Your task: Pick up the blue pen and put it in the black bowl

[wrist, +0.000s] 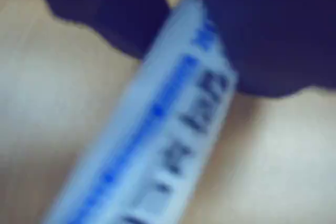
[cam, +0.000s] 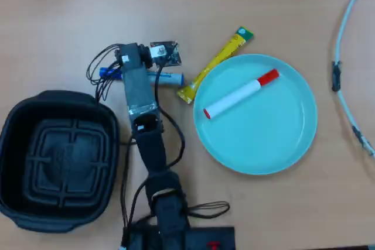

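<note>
Pincer (wrist: 197,40) sits down over the blue pen (cam: 167,78) on the surface (cam: 58,16). I cannot tell if it grips. The black bowl (cam: 14,121) is near.

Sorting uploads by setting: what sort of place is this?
Probably a hobby or office desk: a wooden tabletop, markers such as the blue pen, a teal plate, and a loose cable.

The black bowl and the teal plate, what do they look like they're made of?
The black bowl looks like moulded plastic with a dull satin finish: soft highlights on its rim and a ribbed square pattern pressed into the floor. The teal plate seems plastic or melamine, smooth and slightly glossy, uniformly coloured with a thin raised rim; glazed ceramic can't be excluded.
</note>
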